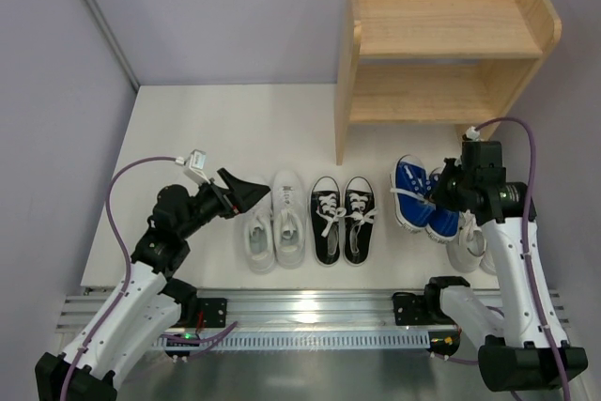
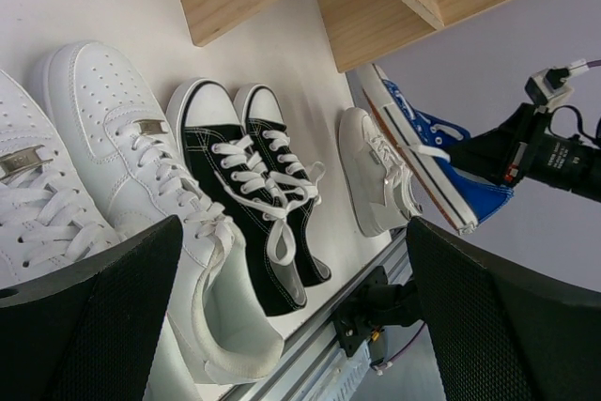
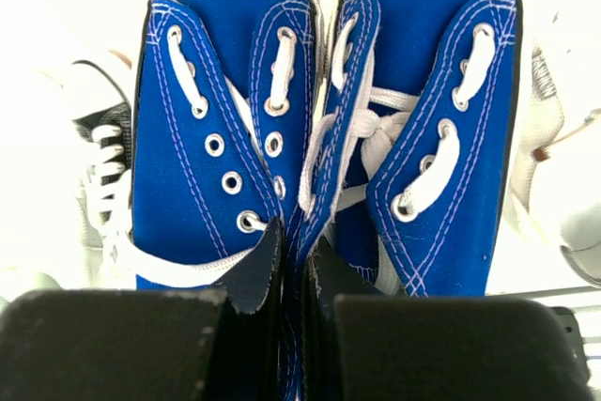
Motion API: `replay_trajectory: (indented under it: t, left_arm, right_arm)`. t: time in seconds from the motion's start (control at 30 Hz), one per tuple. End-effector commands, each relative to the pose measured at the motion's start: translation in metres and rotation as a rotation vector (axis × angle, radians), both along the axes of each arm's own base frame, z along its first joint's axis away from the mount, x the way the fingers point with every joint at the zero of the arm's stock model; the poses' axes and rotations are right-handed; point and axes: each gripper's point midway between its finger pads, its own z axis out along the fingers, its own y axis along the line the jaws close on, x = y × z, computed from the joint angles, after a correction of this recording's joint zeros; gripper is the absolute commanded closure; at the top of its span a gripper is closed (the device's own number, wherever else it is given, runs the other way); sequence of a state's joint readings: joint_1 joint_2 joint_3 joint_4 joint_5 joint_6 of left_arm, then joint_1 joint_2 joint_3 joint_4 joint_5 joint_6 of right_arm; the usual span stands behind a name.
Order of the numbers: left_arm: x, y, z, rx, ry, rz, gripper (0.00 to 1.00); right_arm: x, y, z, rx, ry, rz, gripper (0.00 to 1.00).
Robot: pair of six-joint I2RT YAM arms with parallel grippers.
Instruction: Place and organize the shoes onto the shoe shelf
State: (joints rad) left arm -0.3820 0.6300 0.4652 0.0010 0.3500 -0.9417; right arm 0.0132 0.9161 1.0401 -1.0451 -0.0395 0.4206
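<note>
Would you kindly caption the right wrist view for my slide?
Right hand shut on the inner collars of two blue canvas sneakers.

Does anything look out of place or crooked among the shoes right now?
Only the blue sneakers: they sit skewed out of the row, pinched together by their inner collars in the right hand, and look raised off the table. The white pair and black pair lie flat and straight.

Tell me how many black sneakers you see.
2. The left black sneaker and the right black sneaker lie side by side on the table, between the white leather pair and the blue pair pinched by the right gripper. None look hidden.
</note>
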Motion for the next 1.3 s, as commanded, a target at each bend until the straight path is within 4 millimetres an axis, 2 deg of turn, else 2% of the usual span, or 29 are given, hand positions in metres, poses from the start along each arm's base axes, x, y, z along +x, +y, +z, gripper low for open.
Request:
replay_trajectory:
  t: [0.0,0.07,0.13,0.2,0.27,0.33,0.5,0.63,0.8,0.93,0.97,1.0,1.03,1.07,1.1,1.17,1.27]
  left_arm:
    - [-0.001,0.001,0.009,-0.016,-0.02,0.001,0.0]
    - [-0.002,0.001,0.011,-0.018,-0.026,0.003,0.0]
    - [-0.002,0.001,0.011,-0.019,-0.029,0.004,0.0]
    - [-0.002,0.002,0.011,-0.019,-0.029,0.006,0.0]
    - [-0.003,0.001,0.012,-0.02,-0.032,0.003,0.0]
    - [-0.003,0.001,0.014,-0.021,-0.037,0.0,0.0]
    - [-0.005,0.003,0.014,-0.006,-0.033,0.002,0.0]
    - [-0.005,0.004,0.017,-0.004,-0.044,0.006,0.0]
    - [-0.003,0.004,0.013,-0.003,-0.033,0.014,0.0]
    - [-0.002,0.004,0.01,0.009,-0.03,0.016,0.0]
    - [-0.002,0.005,0.009,0.019,-0.029,0.017,0.0]
    - [-0.002,0.006,0.01,0.024,-0.031,0.02,0.0]
    - [-0.002,0.006,0.011,0.026,-0.034,0.021,0.0]
    - [-0.003,0.007,0.01,0.036,-0.033,0.021,0.0]
    - [-0.003,0.008,0.011,0.039,-0.035,0.023,0.0]
    - [-0.003,0.009,0.012,0.042,-0.04,0.029,0.0]
    - [-0.004,0.01,0.014,0.043,-0.048,0.033,0.0]
  right_arm:
    - [0.013,-0.001,0.064,-0.027,-0.224,0.034,0.96]
    - [0.012,0.0,0.075,-0.036,-0.258,0.055,0.96]
    - [0.017,0.001,0.097,-0.045,-0.345,0.074,0.96]
    - [0.02,0.002,0.11,-0.043,-0.406,0.085,0.96]
    - [0.024,0.008,0.118,-0.028,-0.463,0.111,0.96]
    - [0.028,0.015,0.136,-0.01,-0.55,0.143,0.96]
    - [0.037,0.019,0.17,-0.006,-0.713,0.165,0.96]
    - [0.049,0.021,0.182,-0.016,-0.766,0.185,0.96]
    - [0.083,0.025,0.185,-0.007,-0.801,0.175,0.96]
    - [0.111,0.03,0.188,-0.101,-0.84,0.167,0.96]
    - [0.117,0.024,0.199,-0.163,-0.864,0.111,0.96]
    - [0.129,0.026,0.193,-0.194,-0.84,0.115,0.96]
    - [0.135,0.024,0.196,-0.234,-0.841,0.118,0.96]
    - [0.14,0.022,0.208,-0.249,-0.867,0.106,0.96]
    - [0.153,0.022,0.201,-0.265,-0.842,0.107,0.95]
    - [0.163,0.021,0.209,-0.301,-0.855,0.112,0.96]
    - [0.177,0.027,0.209,-0.311,-0.874,0.138,0.96]
